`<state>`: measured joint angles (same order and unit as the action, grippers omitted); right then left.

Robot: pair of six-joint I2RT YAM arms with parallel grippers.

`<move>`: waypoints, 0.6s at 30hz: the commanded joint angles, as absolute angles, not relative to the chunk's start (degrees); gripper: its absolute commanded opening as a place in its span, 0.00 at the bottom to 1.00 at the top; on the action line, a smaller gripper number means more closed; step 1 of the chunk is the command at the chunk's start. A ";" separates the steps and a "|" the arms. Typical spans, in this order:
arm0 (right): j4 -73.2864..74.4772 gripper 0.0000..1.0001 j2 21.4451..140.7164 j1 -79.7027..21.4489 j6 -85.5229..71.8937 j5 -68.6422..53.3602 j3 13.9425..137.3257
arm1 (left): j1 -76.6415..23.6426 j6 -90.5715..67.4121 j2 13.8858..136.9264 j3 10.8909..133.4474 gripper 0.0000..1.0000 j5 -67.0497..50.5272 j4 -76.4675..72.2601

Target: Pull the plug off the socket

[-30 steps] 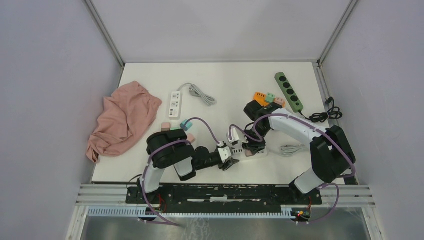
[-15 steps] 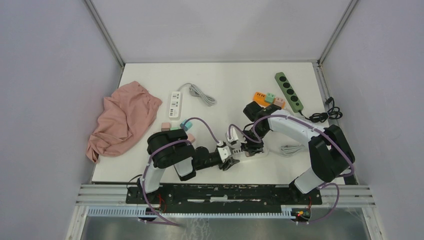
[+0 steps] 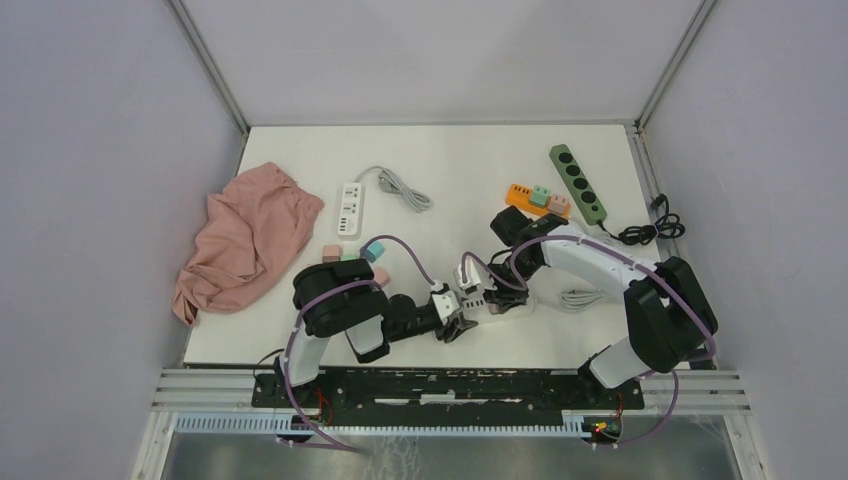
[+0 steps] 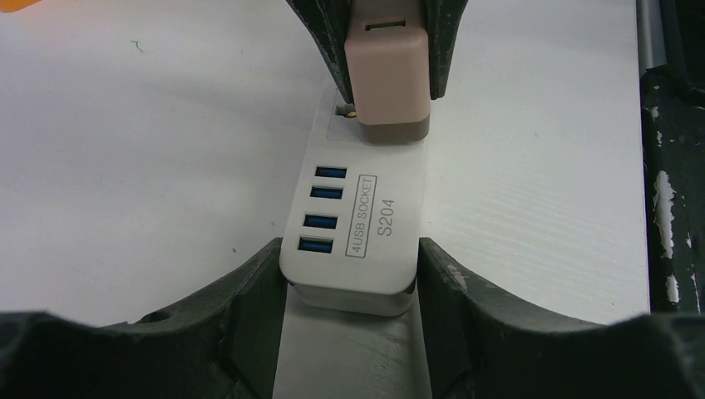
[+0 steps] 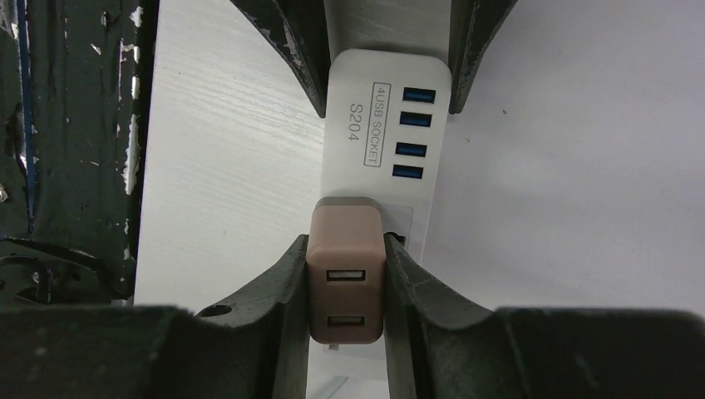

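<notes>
Table (image 3: 450,160) is white and flat, with pale grey walls (image 3: 100,150) on three sides. A pink cloth (image 3: 245,240) lies crumpled at the left edge. A green power strip (image 3: 578,182) lies at the far right. Near the front, the white socket strip (image 4: 366,224) lies flat on the table. The left gripper (image 4: 349,266) squeezes its end from both sides. The pink plug (image 4: 389,75) stands at the strip's socket, and the right gripper (image 5: 345,266) pinches it tight.
</notes>
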<state>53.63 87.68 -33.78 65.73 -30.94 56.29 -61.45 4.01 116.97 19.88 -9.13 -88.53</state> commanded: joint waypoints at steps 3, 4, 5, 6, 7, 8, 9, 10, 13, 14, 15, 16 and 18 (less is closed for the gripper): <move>46.25 0.00 83.69 -35.40 59.37 -37.49 55.13 | -60.93 1.84 117.10 18.51 0.03 -8.69 -96.26; 44.30 0.00 83.60 -35.43 57.16 -37.17 55.15 | -60.91 1.91 117.07 18.68 0.03 -8.84 -95.86; 42.44 0.00 83.50 -35.48 55.24 -36.22 54.99 | -60.89 1.97 117.14 18.68 0.03 -8.93 -95.63; 40.90 0.00 83.45 -35.36 53.54 -34.71 54.82 | -60.91 2.06 117.10 18.60 0.03 -8.91 -95.61; 40.07 0.00 83.49 -35.19 52.92 -32.72 54.74 | -60.95 2.17 117.01 18.44 0.03 -8.89 -95.55; 40.01 0.00 83.68 -34.78 53.07 -31.13 54.79 | -60.91 2.26 116.86 18.19 0.03 -8.76 -95.56; 40.64 0.00 83.96 -33.83 54.22 -29.72 54.90 | -60.86 2.42 116.64 17.89 0.03 -8.55 -95.56; 41.77 0.00 83.93 -32.52 55.63 -29.60 55.07 | -60.78 2.52 116.44 17.48 0.03 -8.49 -95.57; 47.87 0.00 83.13 -29.76 64.18 -31.09 54.40 | -60.11 2.64 115.83 16.59 0.03 -8.72 -95.57; 49.09 0.00 82.55 -29.65 66.27 -31.88 53.71 | -59.90 2.64 115.66 16.38 0.03 -8.81 -95.58; 49.99 0.00 81.97 -29.69 68.09 -33.66 53.18 | -59.74 2.64 115.59 16.26 0.03 -8.87 -95.54; 51.73 0.00 81.54 -29.80 70.64 -35.62 52.90 | -59.62 2.59 115.42 16.26 0.03 -9.06 -95.56; 53.54 0.00 80.78 -31.38 74.51 -38.88 52.33 | -59.53 2.42 115.31 16.41 0.03 -9.20 -95.31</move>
<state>48.07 84.73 -31.03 64.29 -34.22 52.71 -60.10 3.97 115.96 18.63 -9.15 -88.55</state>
